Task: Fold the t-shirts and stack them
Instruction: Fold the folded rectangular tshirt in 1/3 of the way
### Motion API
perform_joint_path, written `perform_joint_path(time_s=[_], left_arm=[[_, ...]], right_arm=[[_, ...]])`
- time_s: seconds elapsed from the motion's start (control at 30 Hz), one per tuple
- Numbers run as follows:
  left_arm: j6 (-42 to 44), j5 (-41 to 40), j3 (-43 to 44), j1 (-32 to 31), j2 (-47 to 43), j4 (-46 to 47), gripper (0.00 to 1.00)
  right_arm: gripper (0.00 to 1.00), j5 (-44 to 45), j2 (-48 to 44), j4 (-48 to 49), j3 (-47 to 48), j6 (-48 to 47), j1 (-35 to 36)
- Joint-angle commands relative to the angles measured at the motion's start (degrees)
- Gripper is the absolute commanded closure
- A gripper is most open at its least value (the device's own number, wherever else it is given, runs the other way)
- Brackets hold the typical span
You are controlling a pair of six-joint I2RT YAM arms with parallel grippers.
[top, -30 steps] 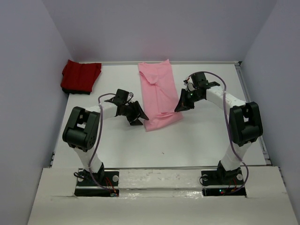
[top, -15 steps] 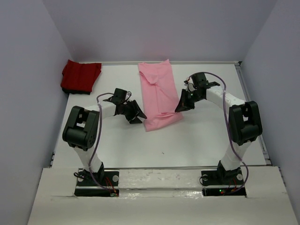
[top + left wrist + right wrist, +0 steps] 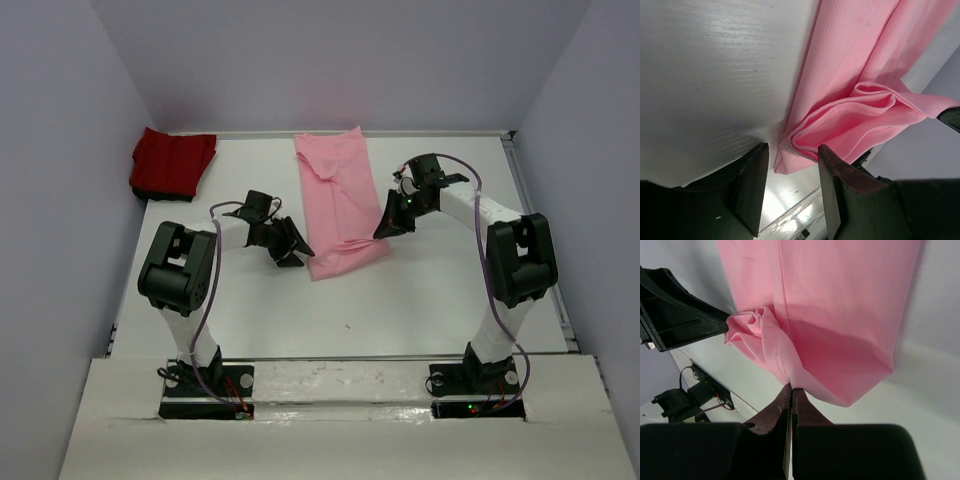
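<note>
White table (image 3: 420,300): right hand (image 3: 791,389) tight on pink shirt (image 3: 335,195), left hand (image 3: 791,150) agape alongside.

Light: bright, even, from overhead.
Shadows: soft under the arms on the white counter (image 3: 420,290); darker band across the light pink cloth shirt (image 3: 840,290).
Glare: pale sheen on counter, left wrist view.
Blur: slight, on black left end effector fingers (image 3: 747,195).

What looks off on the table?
The pink shirt is bunched at its near end into loose rolls, not a flat fold, with its edge pinched in the shut right gripper. The left gripper is open at the near corner.
</note>
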Motion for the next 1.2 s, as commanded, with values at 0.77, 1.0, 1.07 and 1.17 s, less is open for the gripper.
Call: perform_joint_path(time_s=[0.77,1.0,1.07,1.17], left_arm=[[2.9,2.2,7.1,0.1,2.1,-3.5,1.0],[5.1,1.2,12.6,0.2,2.5,-7.8,1.0],[5.7,0.7,13.7,0.3,2.8,-8.7,1.0],[7.1,-0.5,16.8,0.3,3.3,-11.0,1.0]], right_arm=[[1.0,-0.1,0.9,0.3,3.9,-0.6,-0.4],[1.0,-0.6,2.1,0.1,6.8,-0.5,-0.9],[1.0,-0.5,2.2,0.0,7.4,-0.6,-1.4],[1.0,-0.3,2.3,-0.2,8.2,-0.8,-1.4]])
